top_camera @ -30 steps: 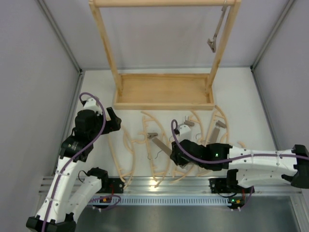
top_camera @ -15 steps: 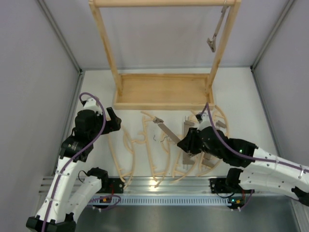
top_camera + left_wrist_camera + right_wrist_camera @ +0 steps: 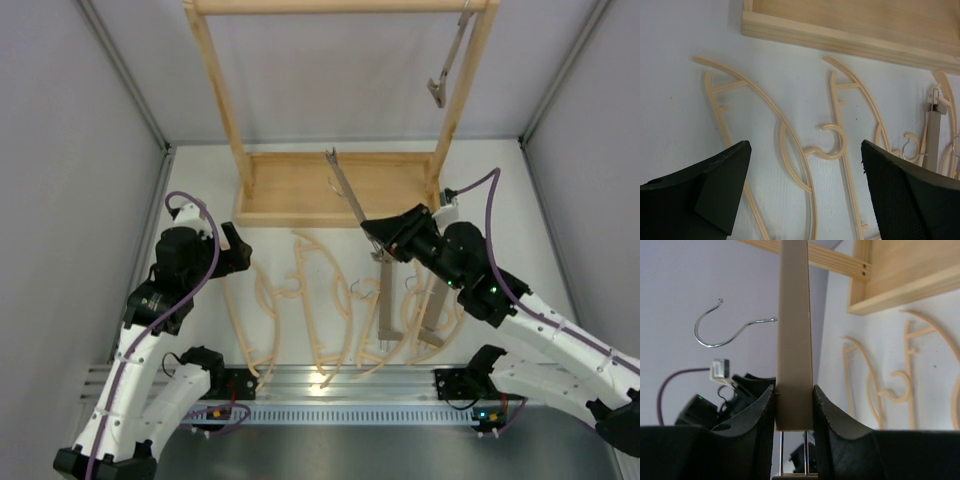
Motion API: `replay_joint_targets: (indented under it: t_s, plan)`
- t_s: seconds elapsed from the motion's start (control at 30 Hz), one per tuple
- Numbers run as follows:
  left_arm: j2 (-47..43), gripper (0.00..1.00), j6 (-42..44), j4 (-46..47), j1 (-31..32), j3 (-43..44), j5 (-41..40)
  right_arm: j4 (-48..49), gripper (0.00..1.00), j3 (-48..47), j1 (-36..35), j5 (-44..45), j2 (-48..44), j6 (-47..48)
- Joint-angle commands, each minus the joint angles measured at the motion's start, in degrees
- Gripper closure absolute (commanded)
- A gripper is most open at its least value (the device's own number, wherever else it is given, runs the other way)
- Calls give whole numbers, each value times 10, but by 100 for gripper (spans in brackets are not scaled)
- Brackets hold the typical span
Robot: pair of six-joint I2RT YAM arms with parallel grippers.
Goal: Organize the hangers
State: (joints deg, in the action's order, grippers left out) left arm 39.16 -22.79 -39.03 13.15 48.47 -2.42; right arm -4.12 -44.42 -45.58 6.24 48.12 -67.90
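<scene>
My right gripper [image 3: 378, 232] is shut on a straight clamp-bar hanger [image 3: 345, 188] and holds it up in the air in front of the rack's tray base [image 3: 340, 215]. In the right wrist view the bar [image 3: 794, 330] stands between the fingers [image 3: 832, 410], its metal hook [image 3: 725, 325] to the left. Another clamp bar [image 3: 446, 68] hangs on the rack's top rail at the right. Several pale curved hangers [image 3: 300, 300] and two clamp bars [image 3: 386, 300] lie on the table. My left gripper [image 3: 805, 185] is open above the curved hangers [image 3: 790, 145].
The tall wooden rack frame [image 3: 225, 110] stands at the back of the table. Grey walls close in both sides. A metal rail [image 3: 330, 380] runs along the near edge by the arm bases.
My right gripper has lifted the clamp bar off the table and carried it back, up toward the rack. The left arm has not moved.
</scene>
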Motion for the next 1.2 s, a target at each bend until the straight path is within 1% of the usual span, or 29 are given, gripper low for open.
replay_joint_targets:
  t_s: [0.0,0.03,0.07,0.27,0.4,0.6,0.7,0.8,1.0,1.17]
  plan:
    - [0,5,-2,27,4,-8,-2,198,100,-52,15,19,31,-74]
    - [0,5,-2,26,5,-8,-3,221,100,-62,16,35,49,-78]
    - [2,5,-2,27,6,-8,-4,227,100,-85,17,44,57,-80]
    - [7,5,-2,26,10,-8,-4,285,100,-151,22,105,115,-119]
    - [14,5,-2,26,10,-8,-1,329,100,-174,27,155,143,-131]
    - [18,5,-2,27,12,-8,0,345,100,-233,35,179,215,-154]
    - [18,5,-2,27,14,-8,0,357,100,-254,38,198,236,-153]
    - [18,5,-2,26,19,-9,-1,349,100,-283,46,209,255,-144]
    - [18,5,-2,27,27,-9,-1,322,100,-341,72,204,284,-142]
    - [15,5,-2,26,33,-9,-7,277,100,-399,87,197,307,-138]
